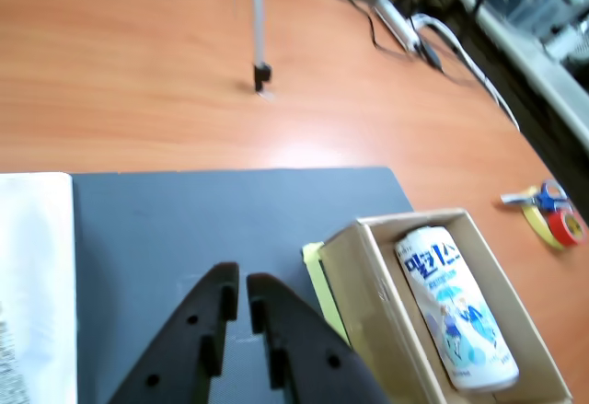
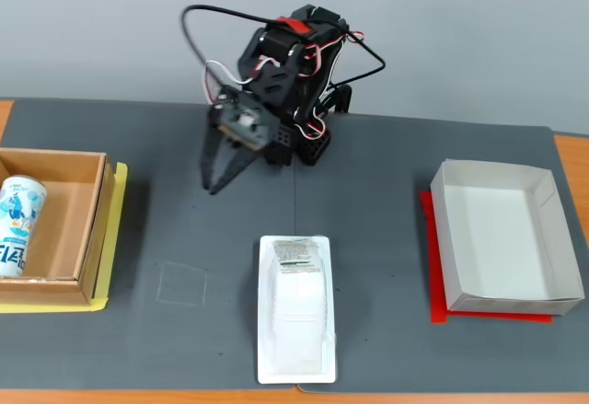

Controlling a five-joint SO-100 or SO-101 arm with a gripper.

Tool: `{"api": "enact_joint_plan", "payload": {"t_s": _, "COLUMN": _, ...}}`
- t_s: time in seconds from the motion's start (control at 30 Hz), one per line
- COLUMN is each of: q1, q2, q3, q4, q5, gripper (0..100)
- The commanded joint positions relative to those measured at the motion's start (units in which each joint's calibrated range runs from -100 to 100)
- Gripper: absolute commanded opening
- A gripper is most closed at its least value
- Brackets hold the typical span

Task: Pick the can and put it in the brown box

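Dark grey mat (image 2: 386,238) over wood table (image 1: 138,73); grey wall behind. Can (image 1: 455,307), blue Korean lettering, lies in brown box (image 2: 99,229), left. Gripper (image 1: 242,292) fingers nearly together, empty.

In the wrist view the gripper (image 1: 243,286) enters from six o'clock, its black fingers nearly together with a thin gap between them and nothing held, above the dark grey mat (image 1: 212,229). At four o'clock the can (image 1: 454,307) lies on its side inside the brown box (image 1: 363,280). Tape rolls (image 1: 557,225) sit at three o'clock on the wooden table (image 1: 129,63).
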Motion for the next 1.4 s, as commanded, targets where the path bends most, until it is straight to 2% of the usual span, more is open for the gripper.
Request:
{"api": "enact_joint_plan", "payload": {"t_s": 0.0, "q1": -4.0, "q2": -9.8, "q3": 5.1, "q4": -0.1, "q5": -0.4, "gripper": 2}}
{"api": "enact_joint_plan", "payload": {"t_s": 0.27, "q1": -15.7, "q2": -27.7, "q3": 20.0, "q4": -0.1, "q5": -0.4, "gripper": 2}}
{"api": "enact_joint_plan", "payload": {"t_s": 0.43, "q1": -20.7, "q2": -28.0, "q3": 28.9, "q4": -0.1, "q5": -1.9, "gripper": 2}}
{"api": "enact_joint_plan", "payload": {"t_s": 0.53, "q1": -21.7, "q2": -28.0, "q3": 32.4, "q4": -0.1, "q5": -5.0, "gripper": 2}}
{"api": "enact_joint_plan", "payload": {"t_s": 0.7, "q1": -21.8, "q2": -28.0, "q3": 38.4, "q4": 0.7, "q5": -6.0, "gripper": 2}}
{"api": "enact_joint_plan", "payload": {"t_s": 0.97, "q1": -21.8, "q2": -28.5, "q3": 37.4, "q4": 18.2, "q5": -7.5, "gripper": 2}}
{"api": "enact_joint_plan", "payload": {"t_s": 1.1, "q1": -21.6, "q2": -28.5, "q3": 33.4, "q4": 32.0, "q5": -8.6, "gripper": 2}}
{"api": "enact_joint_plan", "payload": {"t_s": 1.37, "q1": -21.4, "q2": -28.6, "q3": 33.4, "q4": 31.4, "q5": -8.6, "gripper": 2}}
